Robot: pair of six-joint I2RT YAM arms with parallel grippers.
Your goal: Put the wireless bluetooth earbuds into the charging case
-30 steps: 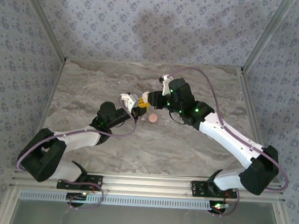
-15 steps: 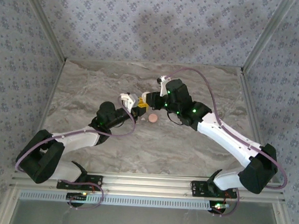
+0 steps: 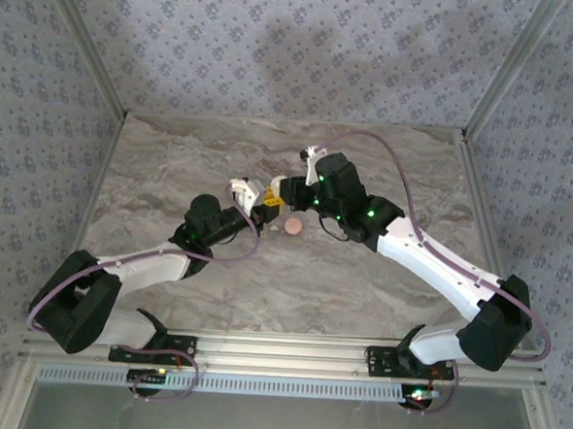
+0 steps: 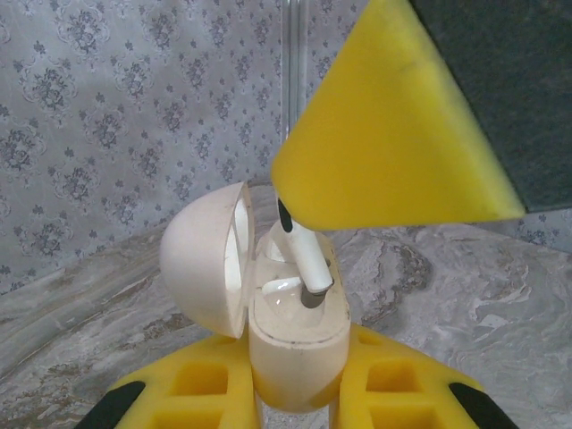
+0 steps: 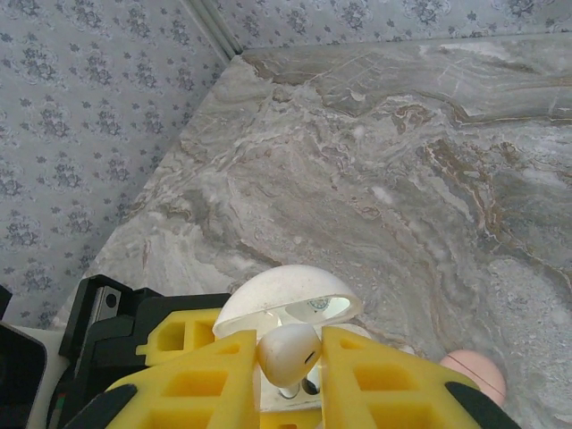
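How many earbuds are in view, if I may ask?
1 for certain: an earbud pinched in the right gripper, stem in the charging case the left gripper holds. A pale shape inside may be another.

No text, label, brand, number or sign can be read. A faint greenish mark inside the open lid of the charging case [image 5: 286, 288] is too blurred to make out.

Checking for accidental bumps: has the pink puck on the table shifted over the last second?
No. The puck sits at the same spot against the table's marble veins, seen from above.
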